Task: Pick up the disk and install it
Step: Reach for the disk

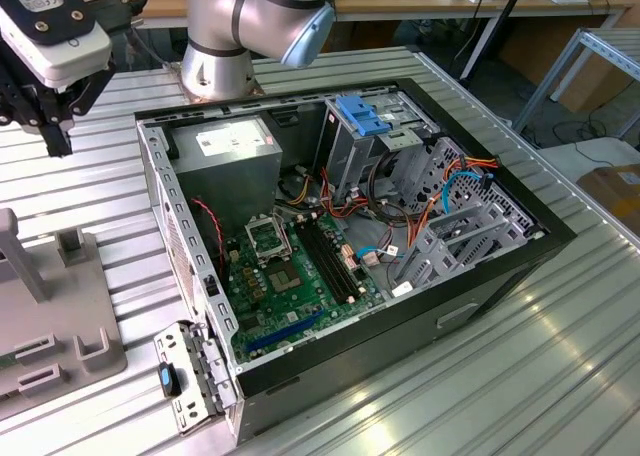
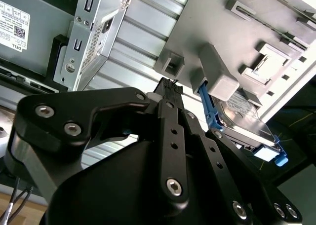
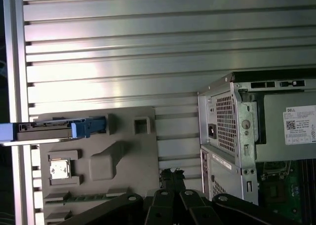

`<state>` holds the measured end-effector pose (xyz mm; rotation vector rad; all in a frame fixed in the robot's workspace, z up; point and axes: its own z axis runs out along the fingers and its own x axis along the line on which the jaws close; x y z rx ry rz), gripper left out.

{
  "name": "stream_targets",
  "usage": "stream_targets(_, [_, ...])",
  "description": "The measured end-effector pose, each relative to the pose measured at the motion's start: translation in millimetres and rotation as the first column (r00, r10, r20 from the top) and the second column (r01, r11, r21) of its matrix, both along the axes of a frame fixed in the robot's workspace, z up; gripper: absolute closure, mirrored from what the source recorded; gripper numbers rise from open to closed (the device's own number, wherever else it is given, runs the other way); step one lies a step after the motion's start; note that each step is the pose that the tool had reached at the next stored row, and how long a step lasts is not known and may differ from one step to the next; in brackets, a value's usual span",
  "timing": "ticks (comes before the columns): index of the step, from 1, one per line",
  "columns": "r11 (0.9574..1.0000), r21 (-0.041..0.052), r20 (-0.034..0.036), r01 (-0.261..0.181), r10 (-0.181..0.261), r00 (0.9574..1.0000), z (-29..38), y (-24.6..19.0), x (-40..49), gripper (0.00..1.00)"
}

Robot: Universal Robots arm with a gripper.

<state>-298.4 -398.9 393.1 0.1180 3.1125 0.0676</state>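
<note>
Hovers near tray (image 3: 123, 156), gripper (image 3: 173, 172) pinched together on nothing; no grasp yet on disk (image 3: 54, 131), on edge in tray; pickup and install into case (image 1: 470, 311) both undone

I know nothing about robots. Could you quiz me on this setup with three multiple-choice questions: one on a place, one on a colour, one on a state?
1. Where is the disk?
A) On edge in the grey holder tray
B) Inside the computer case
C) Flat on the bare table

2. What colour is the bracket around the disk?
A) Red
B) Blue
C) Yellow

3. How is the computer case?
A) Side open
B) Fully closed
C) Wrapped in plastic

Answers:
1 A: in the first wrist view the disk stands in the tray, apart from the gripper.
2 B: both wrist views show bright blue plastic on it.
3 A: the exterior view shows the green circuit board and cables inside.
</note>
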Motion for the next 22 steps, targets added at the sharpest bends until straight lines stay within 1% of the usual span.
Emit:
stream_targets(4, [1.0, 0.0, 0.0, 0.0, 0.0, 1.0, 0.0, 0.0, -5.5, 0.89])
stream_targets(6, [1.0, -0.0001, 0.0, 0.0, 0.0, 1.0, 0.0, 0.0, -10.9, 0.89])
stream_targets(9, [1.0, 0.0, 0.0, 0.0, 0.0, 1.0, -0.1, 0.0, -16.6, 0.89])
stream_targets(11, [1.0, -0.0001, -0.0001, 0.0, 0.0, 1.0, -0.1, 0.0, -23.5, 0.89])
stream_targets(13, [1.0, 0.0, 0.0, 0.0, 0.0, 1.0, -0.2, 0.0, -27.6, 0.89])
stream_targets(15, [1.0, 0.0, 0.0, 0.0, 0.0, 1.0, -0.2, 0.0, -36.8, 0.89])
stream_targets(20, [1.0, 0.0, 0.0, 0.0, 0.0, 1.0, -0.2, 0.0, -44.2, 0.89])
stream_targets(22, [1.0, 0.0, 0.0, 0.0, 0.0, 1.0, -0.3, 0.0, -48.7, 0.89])
